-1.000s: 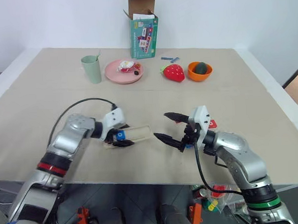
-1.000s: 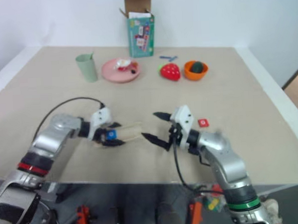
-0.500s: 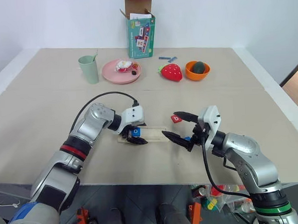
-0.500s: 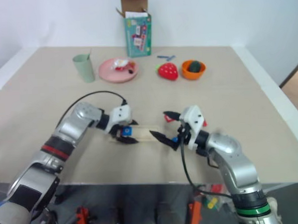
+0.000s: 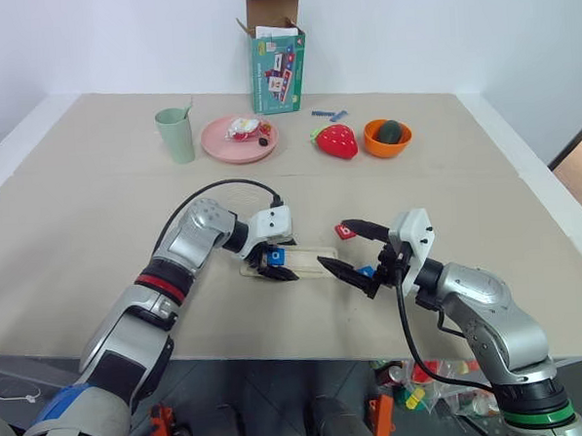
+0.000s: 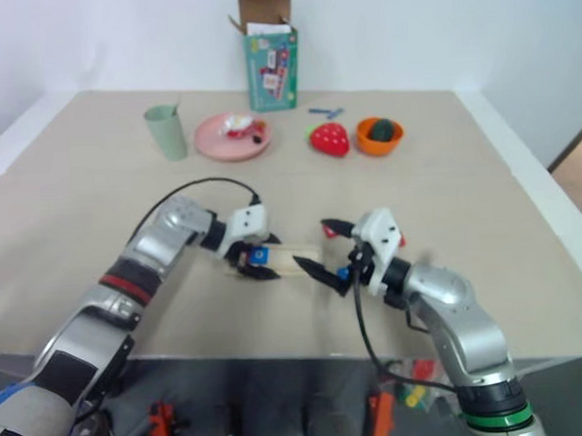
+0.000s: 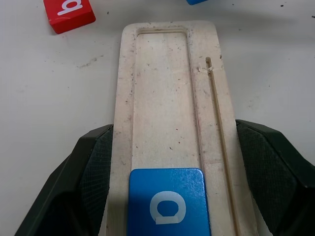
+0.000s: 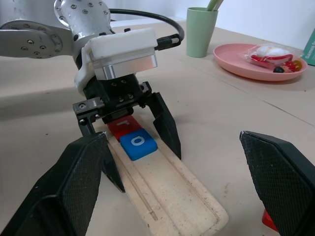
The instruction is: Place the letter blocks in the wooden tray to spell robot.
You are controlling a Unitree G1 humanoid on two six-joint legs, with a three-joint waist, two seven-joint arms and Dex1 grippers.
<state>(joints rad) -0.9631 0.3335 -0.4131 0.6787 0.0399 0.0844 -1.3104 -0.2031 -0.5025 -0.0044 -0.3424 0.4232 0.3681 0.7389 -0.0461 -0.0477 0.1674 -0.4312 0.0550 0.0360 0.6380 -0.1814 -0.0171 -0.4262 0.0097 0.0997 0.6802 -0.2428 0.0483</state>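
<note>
Left end effector (image 8: 142,142) astride wooden tray (image 7: 167,98), blue tile (image 7: 168,202) inside

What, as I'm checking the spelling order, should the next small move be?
Probably lower the open right gripper onto the red b tile: the wooden tray, clamped by the left gripper, holds only r and o.

both arms are showing brushed silver shells with round screw heads. left forearm is wearing a red ring edged in black, with a blue patch further up by the shoulder; right forearm is wearing a green ring. each wrist is carrying a white block housing. a black cable is looping from each arm to its housing. left tool (image 5: 274,266) and right tool (image 5: 349,250) are showing black tapered fingers with finely textured pads (image 8: 83,182).
</note>
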